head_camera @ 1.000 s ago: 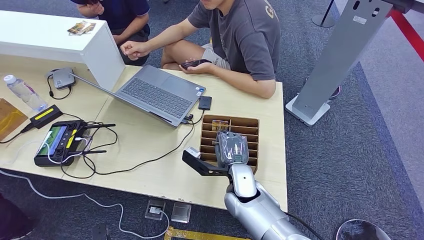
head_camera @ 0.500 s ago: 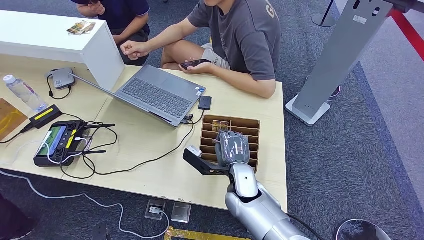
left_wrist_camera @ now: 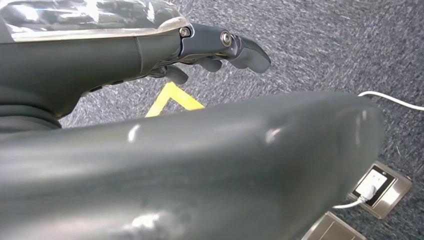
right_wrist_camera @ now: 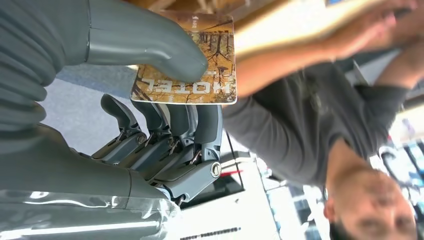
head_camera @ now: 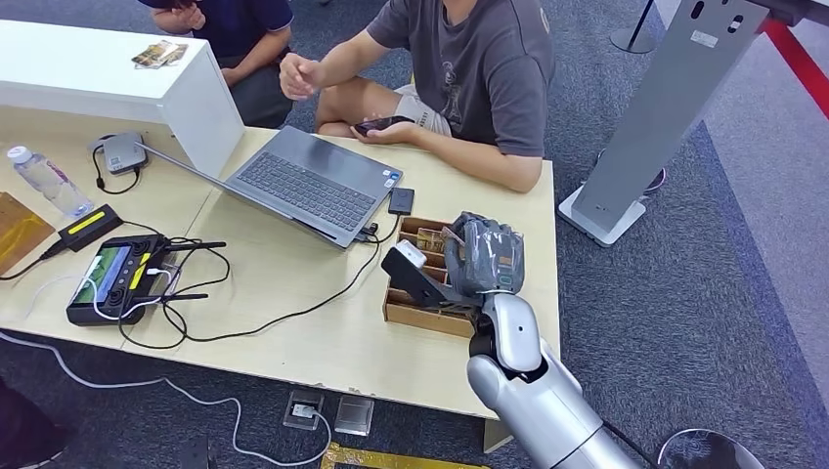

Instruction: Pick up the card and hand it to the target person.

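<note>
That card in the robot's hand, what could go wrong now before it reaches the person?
The card is held only by the thumb pressing it against the fingers of the right hand, mostly sticking out, so it might slip during the reach. The hand sits just above the wooden card box, which it could bump. The person in the grey shirt holds a phone, so may not be ready to take it.
</note>
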{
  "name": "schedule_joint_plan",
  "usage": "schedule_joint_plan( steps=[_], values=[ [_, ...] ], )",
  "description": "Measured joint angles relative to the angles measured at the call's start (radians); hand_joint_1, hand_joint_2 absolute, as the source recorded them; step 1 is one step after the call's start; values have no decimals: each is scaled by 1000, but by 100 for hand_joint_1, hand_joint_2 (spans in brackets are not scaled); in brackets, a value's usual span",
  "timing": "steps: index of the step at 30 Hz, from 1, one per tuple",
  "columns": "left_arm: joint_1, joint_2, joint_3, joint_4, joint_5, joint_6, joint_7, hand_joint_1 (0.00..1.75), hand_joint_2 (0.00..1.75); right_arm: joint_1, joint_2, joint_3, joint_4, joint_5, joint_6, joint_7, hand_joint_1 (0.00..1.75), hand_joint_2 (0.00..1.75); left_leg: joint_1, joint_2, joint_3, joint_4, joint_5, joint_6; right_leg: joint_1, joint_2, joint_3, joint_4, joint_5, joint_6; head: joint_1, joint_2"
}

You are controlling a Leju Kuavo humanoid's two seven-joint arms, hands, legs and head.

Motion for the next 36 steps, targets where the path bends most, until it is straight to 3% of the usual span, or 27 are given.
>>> schedule_joint_plan(
  steps=[5, 9, 15, 20, 25, 36],
  values=[
    [1, 0, 0, 0, 0, -6, -7, 0, 0, 13, -50, -39, -165, 18, 6, 24, 148, 175, 0, 0, 0, 0, 0, 0, 0, 0, 0, 0, 0, 0, -1, 0],
    [1, 0, 0, 0, -5, -14, -11, 0, 0, 21, -83, -69, -273, 28, -14, 27, 165, 175, 0, 0, 0, 0, 0, 0, 0, 0, 0, 0, 0, 0, 0, 0],
    [-1, 0, 0, 0, -32, -29, -11, 0, 0, -32, -106, -108, -305, 36, -83, -13, 161, 175, 0, 0, 0, 0, 0, 0, 0, 0, 0, 0, 0, 0, 0, 0],
    [-3, 2, -2, 0, -53, -44, -11, 0, 0, -131, -109, -127, -209, 15, -110, -45, 159, 175, 0, -1, -1, 0, 0, 0, 0, -1, 1, 1, 0, 0, 0, 0],
    [-6, 7, -4, 0, -63, -48, -10, 0, 0, -238, -95, -125, -14, -15, -119, -89, 158, 175, 0, -1, -2, 0, 0, 0, 0, -1, 0, 1, 0, 0, 0, 0],
    [-7, 8, -4, 0, -55, 12, 11, 0, 0, -345, 18, -96, 333, -56, -160, -178, 158, 175, 0, -1, -2, 0, 0, 0, 0, -1, -1, 2, 0, 0, -1, 0]
  ],
)
